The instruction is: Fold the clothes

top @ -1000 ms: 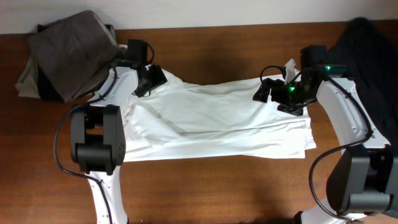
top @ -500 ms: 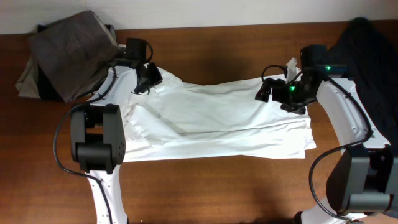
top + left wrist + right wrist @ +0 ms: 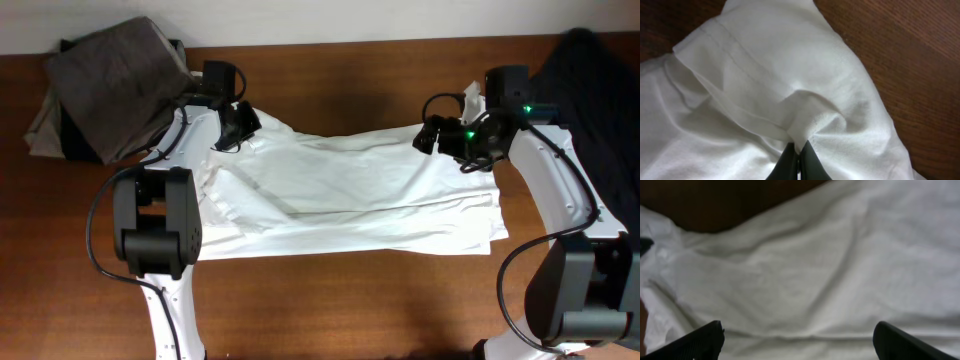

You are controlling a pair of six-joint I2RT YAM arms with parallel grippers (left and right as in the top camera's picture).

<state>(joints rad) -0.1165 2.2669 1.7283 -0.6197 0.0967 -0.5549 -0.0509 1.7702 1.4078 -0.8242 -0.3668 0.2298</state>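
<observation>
I see left pincer [image 3: 799, 159] pinching a shirt [image 3: 790, 70] fold in its wrist view, overhead hides that, right pincer [image 3: 797, 337] spread, maybe just above cloth

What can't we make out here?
Overhead: left gripper tips hidden under its own wrist; only the left wrist view shows them pinching the T-shirt.
Right wrist: right gripper fingers cut off by the bottom edge; contact with the fabric unclear.
Overhead: dark garment cut by the right edge.
Overhead: T-shirt covers whatever lies beneath.
</observation>
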